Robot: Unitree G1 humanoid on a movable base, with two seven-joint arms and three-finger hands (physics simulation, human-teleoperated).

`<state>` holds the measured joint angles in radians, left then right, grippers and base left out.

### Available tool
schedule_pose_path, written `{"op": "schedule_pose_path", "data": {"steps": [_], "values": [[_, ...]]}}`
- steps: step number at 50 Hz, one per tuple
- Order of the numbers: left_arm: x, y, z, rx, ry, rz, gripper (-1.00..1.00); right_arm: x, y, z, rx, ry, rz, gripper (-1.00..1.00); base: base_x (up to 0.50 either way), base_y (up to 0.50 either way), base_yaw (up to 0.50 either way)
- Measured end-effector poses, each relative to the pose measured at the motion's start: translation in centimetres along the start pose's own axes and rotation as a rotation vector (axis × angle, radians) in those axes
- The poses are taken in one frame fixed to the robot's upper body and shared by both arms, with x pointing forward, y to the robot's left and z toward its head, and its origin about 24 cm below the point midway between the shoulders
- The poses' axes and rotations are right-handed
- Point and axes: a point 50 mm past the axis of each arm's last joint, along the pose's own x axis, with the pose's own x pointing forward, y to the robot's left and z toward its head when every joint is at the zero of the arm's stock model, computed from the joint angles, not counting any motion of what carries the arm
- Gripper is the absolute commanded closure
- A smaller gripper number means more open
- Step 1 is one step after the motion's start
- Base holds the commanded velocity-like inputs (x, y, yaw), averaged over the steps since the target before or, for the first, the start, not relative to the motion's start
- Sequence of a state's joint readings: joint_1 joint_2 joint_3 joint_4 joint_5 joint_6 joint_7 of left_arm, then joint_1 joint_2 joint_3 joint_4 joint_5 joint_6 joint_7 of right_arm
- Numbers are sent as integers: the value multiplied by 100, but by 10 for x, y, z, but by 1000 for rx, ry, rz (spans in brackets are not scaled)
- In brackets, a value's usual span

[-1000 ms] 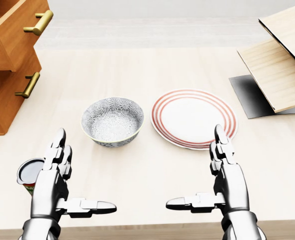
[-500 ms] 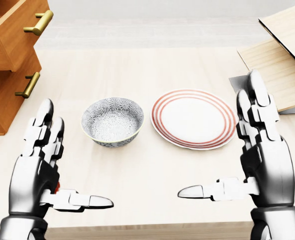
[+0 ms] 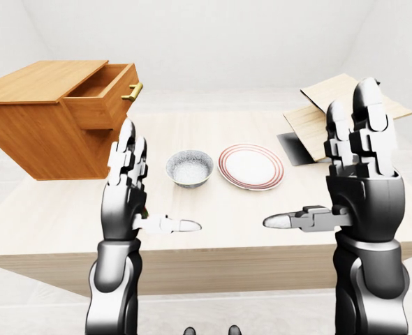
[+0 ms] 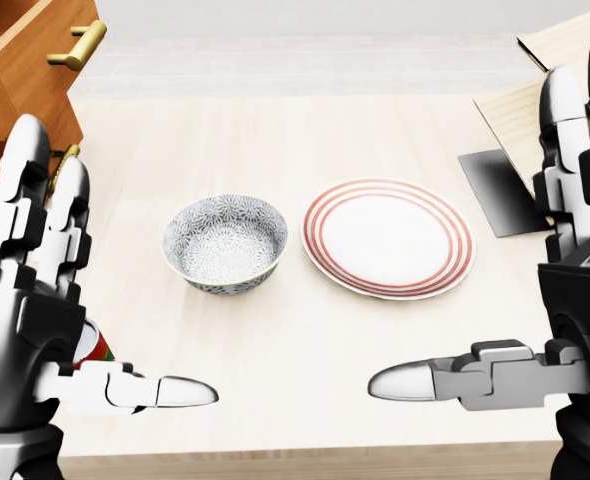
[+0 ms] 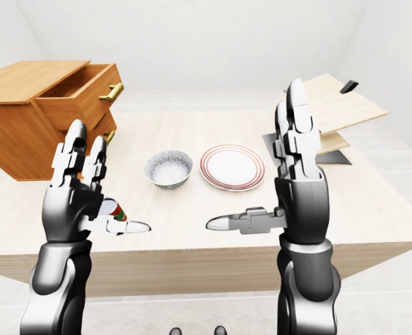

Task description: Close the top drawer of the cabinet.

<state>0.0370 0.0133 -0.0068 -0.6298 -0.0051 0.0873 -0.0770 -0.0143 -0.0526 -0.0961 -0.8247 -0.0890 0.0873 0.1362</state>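
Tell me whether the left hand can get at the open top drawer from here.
Probably yes: the left hand is open and raised, with nothing between it and the drawer up and to its left; the bowl lies off to the right.

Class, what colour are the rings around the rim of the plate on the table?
Red rings on a white plate, clearest in the head view.

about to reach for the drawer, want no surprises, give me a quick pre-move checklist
1. Top drawer pulled out of the cabinet, needs closing: not ok.
2. Left robot hand open and holding nothing: ok.
3. Right robot hand open and holding nothing: ok.
4. Drawer handle in view and unblocked: ok.
5. Bowl and plate lie right of the cabinet, off a straight reach: ok.
6. Can close beside the left robot hand, touching or not: cannot tell.
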Motion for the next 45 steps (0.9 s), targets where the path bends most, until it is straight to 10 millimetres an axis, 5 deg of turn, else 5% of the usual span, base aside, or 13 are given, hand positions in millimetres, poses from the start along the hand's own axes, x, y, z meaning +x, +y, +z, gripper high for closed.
{"op": "schedule_pose_path", "data": {"steps": [18, 45], "values": [[6, 3, 34, 31, -166, 8, -100, -3, -2, -2, -12, 20, -3, -100, 0, 0, 0], [6, 4, 39, 38, -186, 24, -100, -7, -1, -1, -6, 25, 19, -100, 1, 9, 0]]}}
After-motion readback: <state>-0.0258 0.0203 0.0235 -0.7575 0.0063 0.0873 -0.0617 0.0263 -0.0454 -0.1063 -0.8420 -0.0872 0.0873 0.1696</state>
